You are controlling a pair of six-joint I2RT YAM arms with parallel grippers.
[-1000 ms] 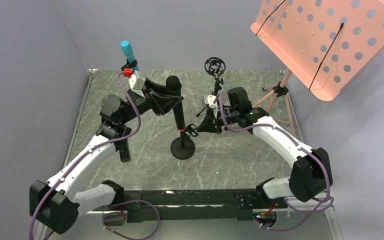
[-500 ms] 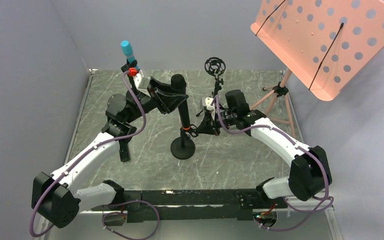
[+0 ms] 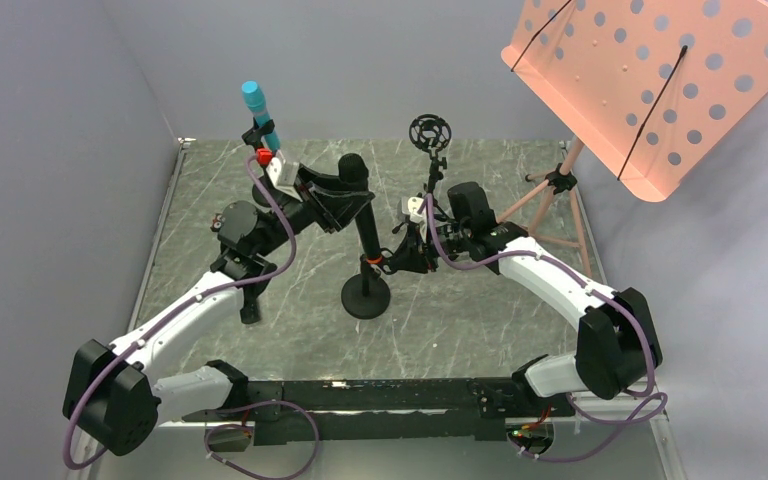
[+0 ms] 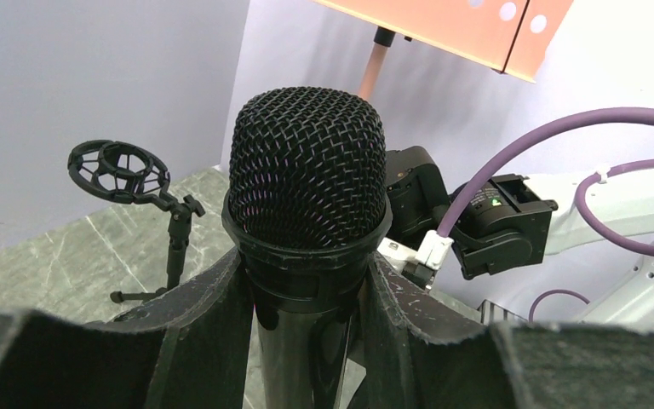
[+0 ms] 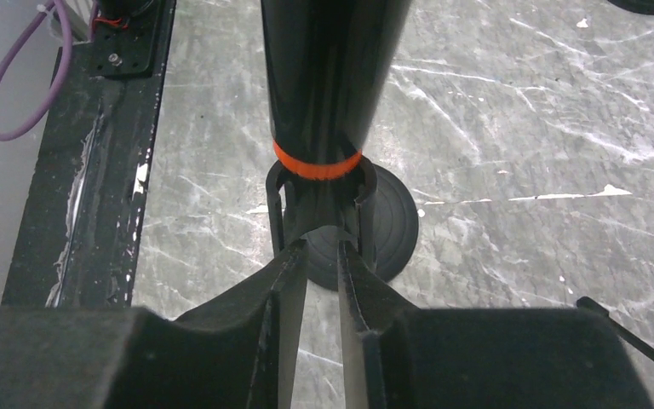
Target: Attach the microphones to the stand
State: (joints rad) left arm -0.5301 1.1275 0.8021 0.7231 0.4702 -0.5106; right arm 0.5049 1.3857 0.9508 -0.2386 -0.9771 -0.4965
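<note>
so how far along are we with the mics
Done: the turquoise mic sits in its back-left holder. In hand: the left gripper holds the black mic upright, and the right gripper is opening at the clip by the mic's orange-banded end. Left: the shock mount is empty.

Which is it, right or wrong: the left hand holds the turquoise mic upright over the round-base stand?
Wrong: the left hand holds the black mic upright over the round-base stand, as the left wrist view shows. The turquoise mic is clipped at back left.
</note>
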